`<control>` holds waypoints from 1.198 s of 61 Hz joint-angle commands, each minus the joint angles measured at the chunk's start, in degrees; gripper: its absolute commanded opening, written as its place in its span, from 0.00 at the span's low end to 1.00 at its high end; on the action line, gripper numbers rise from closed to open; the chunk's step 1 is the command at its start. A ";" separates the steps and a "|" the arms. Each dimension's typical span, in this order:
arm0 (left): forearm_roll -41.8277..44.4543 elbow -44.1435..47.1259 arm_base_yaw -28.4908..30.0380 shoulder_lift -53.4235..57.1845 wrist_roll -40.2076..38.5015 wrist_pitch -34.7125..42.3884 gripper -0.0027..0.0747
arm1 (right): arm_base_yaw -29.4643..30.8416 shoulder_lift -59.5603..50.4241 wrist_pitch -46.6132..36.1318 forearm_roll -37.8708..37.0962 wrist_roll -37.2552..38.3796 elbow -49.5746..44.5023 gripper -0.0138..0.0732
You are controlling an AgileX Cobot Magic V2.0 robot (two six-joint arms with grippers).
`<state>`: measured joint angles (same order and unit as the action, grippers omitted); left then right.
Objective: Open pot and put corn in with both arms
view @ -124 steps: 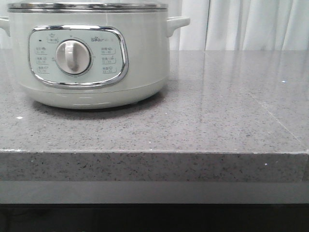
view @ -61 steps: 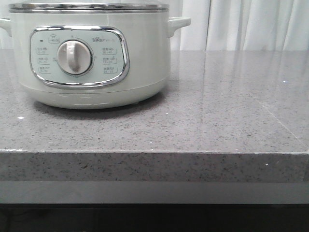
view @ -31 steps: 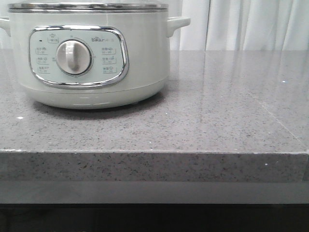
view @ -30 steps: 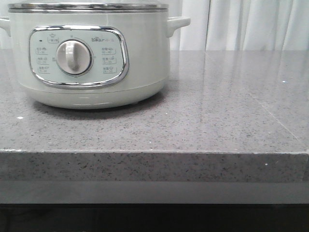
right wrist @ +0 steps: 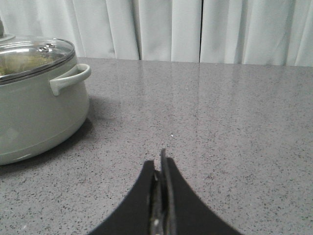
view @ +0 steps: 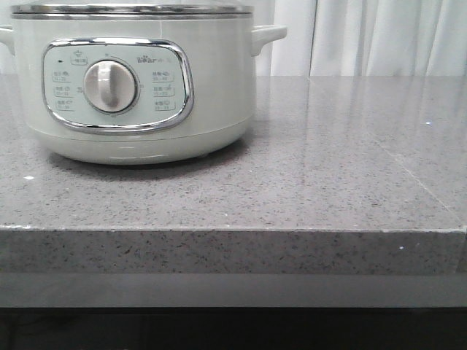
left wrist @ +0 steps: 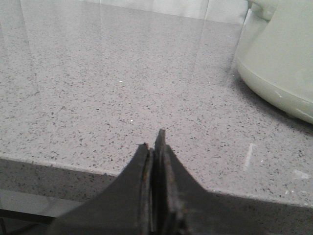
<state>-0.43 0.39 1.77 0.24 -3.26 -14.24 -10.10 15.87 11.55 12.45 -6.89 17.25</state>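
Both closed, empty: left hand (left wrist: 155,139), right hand (right wrist: 160,159) beside the lidded pot (view: 139,80).

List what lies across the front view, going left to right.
Dial on the control panel → the pot's side handle → bare stretch of grey counter, with white curtains behind it.

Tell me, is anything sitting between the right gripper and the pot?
No. In the right wrist view, only bare grey countertop lies between the right gripper and the pot.
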 commanded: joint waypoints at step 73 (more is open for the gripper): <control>-0.52 -0.03 0.04 1.42 -0.38 5.35 0.01 | 3.29 -1.48 -10.45 -3.56 -2.59 -4.96 0.08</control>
<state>-0.55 0.39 1.77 0.24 -3.26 -13.88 -8.80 14.93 7.58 10.38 -8.46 13.40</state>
